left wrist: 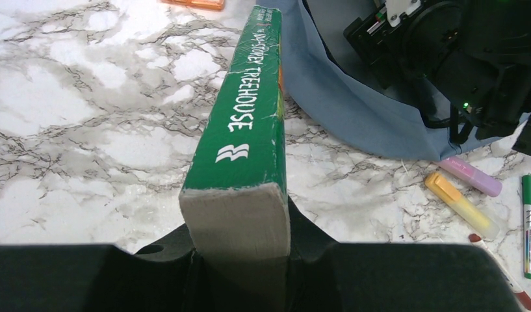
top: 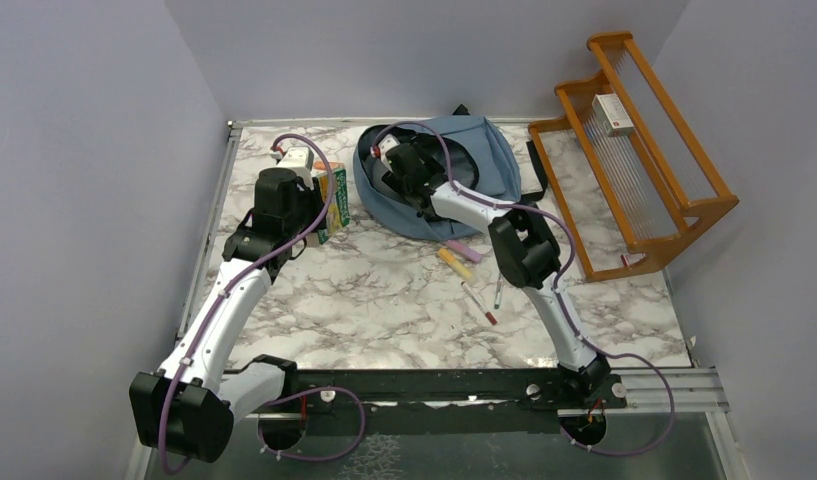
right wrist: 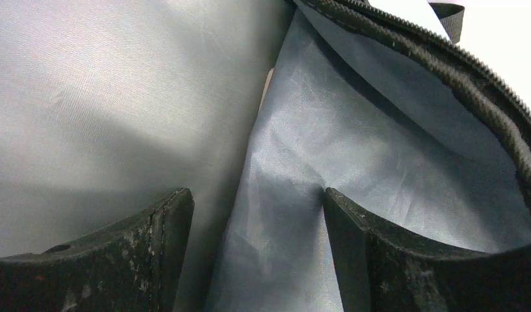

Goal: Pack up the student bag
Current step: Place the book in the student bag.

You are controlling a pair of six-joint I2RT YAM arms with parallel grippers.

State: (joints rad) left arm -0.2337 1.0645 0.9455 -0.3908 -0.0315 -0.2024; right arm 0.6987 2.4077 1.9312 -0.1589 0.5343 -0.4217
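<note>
Top external view: the student bag (top: 484,165) is laid flat on the marble table (top: 384,300) in the upper centre of the frame. The right gripper (top: 399,160) is inserted into the bag's open mouth, at the left end of the bag. The mouth, edged by a dark zipper, is turned toward the left of the frame, and the black top loop is seen at the bag's upper edge. The fabric is spread wider across the frame than up it; because it is slumped, a truer long axis cannot be fixed.

In the right wrist view, the gripper is shown inside the bag. Grey lining fills the frame and the zipper runs along the upper right. The jaws are held wide apart. A fold of lining lies between them, but nothing is clamped.

In the left wrist view, the left gripper (left wrist: 240,260) is clenched on the lower end of a green-spined book (left wrist: 246,123). The book is held spine-up and extends toward the top of the frame. Its far end is located just beside the bag's blue fabric.
</note>
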